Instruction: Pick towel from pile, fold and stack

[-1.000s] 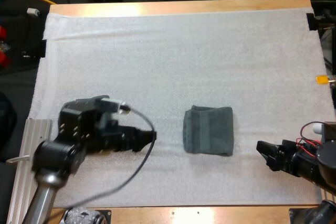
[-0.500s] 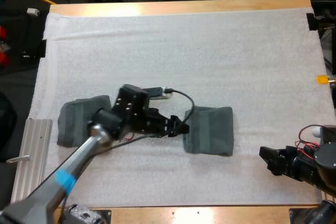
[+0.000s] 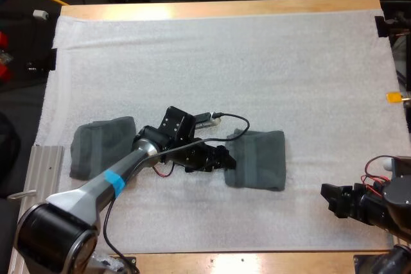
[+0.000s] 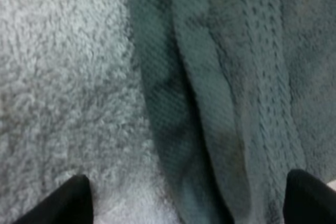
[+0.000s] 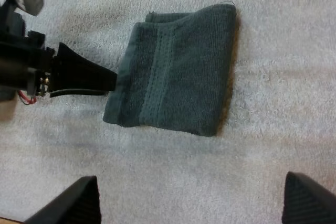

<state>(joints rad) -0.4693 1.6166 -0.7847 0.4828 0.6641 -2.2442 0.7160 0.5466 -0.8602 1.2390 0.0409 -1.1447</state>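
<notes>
At the edge of the towel (image 3: 258,160), left gripper (image 3: 225,158) stands spread, gripping nothing (right gripper (image 3: 330,199) likewise, well apart); I'd catch every folded layer before clamping.

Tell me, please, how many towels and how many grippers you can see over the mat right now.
Towels: 2, the middle towel and the left-side towel
Grippers: 2, left gripper and right gripper
Total: 4
</notes>
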